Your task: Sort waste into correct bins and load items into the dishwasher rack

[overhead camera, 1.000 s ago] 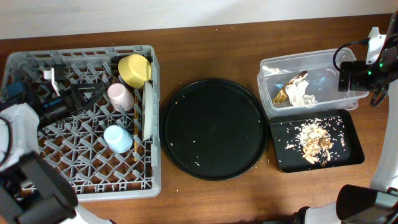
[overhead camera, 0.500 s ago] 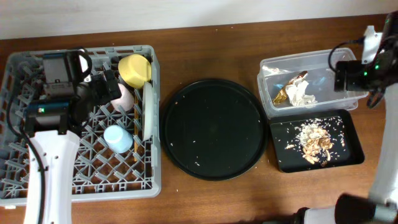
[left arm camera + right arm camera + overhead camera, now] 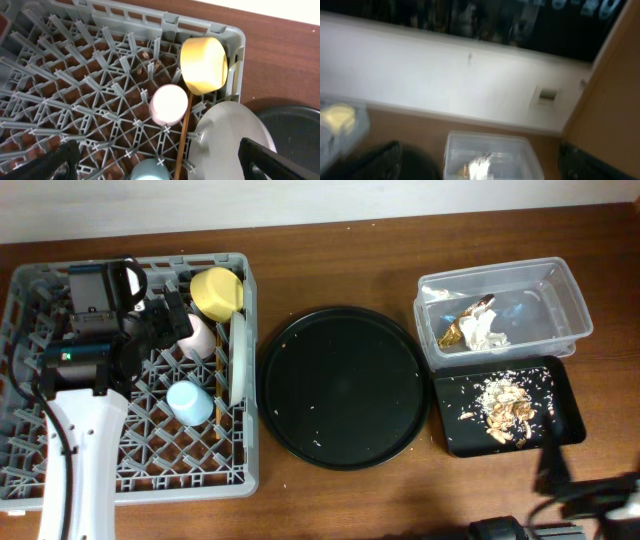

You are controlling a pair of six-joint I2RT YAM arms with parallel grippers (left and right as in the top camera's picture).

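The grey dishwasher rack (image 3: 40, 465) at the left holds the yellow bowl (image 3: 217, 292), pink cup (image 3: 196, 337), blue cup (image 3: 188, 402), the plate (image 3: 239, 365) on edge and a chopstick (image 3: 218, 375). My left gripper (image 3: 172, 323) hovers over the rack, open and empty. The left wrist view shows its fingers wide apart (image 3: 165, 167) above the pink cup (image 3: 169, 104), bowl (image 3: 202, 65), plate (image 3: 230, 135) and chopstick (image 3: 182, 135). The clear tub (image 3: 545, 285) holds the napkin (image 3: 487, 332) and wrapper (image 3: 458, 330). The black tray (image 3: 560, 425) holds food scraps (image 3: 505, 405). My right gripper (image 3: 480, 170) is open and empty, and its blurred view shows the tub (image 3: 492, 150) far off.
The big round black tray (image 3: 343, 385) with a few crumbs lies between the rack and the bins. The right arm (image 3: 585, 495) is raised high at the table's front right edge. A pale wall runs along the back.
The right arm has swung away from the clear tub's right side to the front right edge. The left arm came in over the rack and has since stayed still.
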